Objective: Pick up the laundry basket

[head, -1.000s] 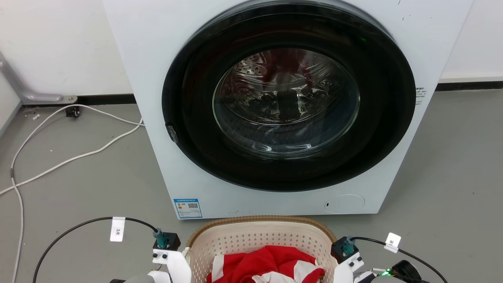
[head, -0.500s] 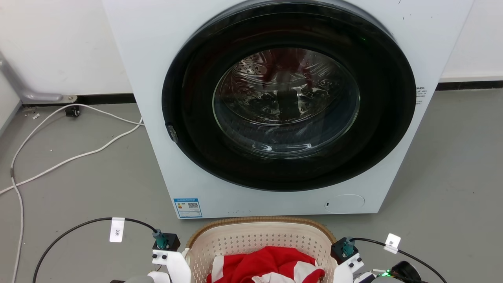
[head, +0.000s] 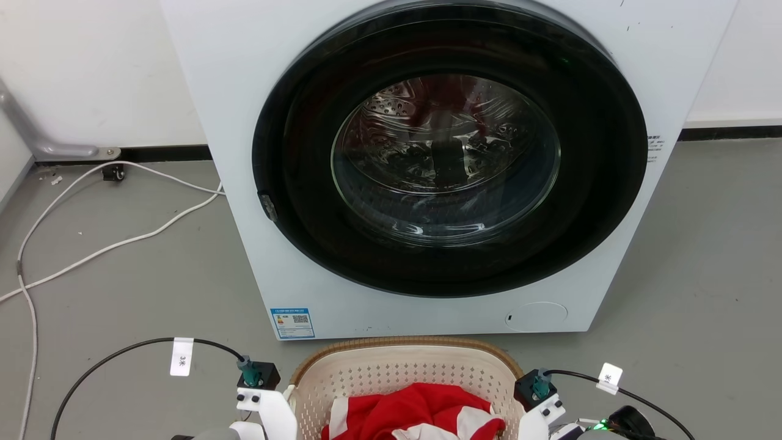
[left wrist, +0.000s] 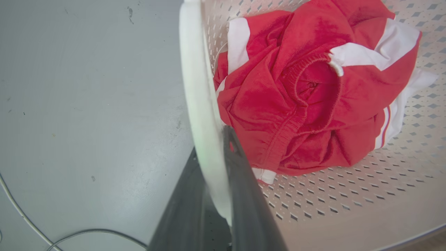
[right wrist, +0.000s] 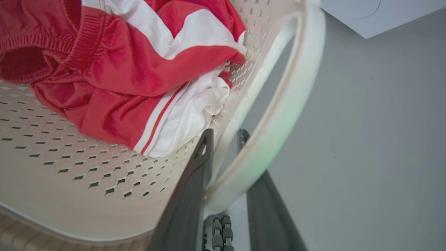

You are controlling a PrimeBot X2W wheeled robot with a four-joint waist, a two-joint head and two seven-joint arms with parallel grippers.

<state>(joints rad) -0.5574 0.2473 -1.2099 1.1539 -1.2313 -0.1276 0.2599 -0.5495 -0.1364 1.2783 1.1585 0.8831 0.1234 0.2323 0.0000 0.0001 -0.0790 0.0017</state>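
Left wrist view: the left gripper (left wrist: 212, 146) pinches the basket's (left wrist: 348, 209) white handle (left wrist: 195, 87). It sits on the floor (head: 153, 275) before the washer (head: 232, 183), clothes (head: 415, 409) inside. Likewise, the right gripper (right wrist: 224, 137) clamps its handle (right wrist: 289, 104). Lift both evenly, straight up, level.

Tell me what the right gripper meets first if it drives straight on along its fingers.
The white handle of the laundry basket: it sits between the fingers of the right gripper and would likely run deeper toward the palm. Beyond the fingertips, grey floor shows through the handle's loop; its distance is unclear.
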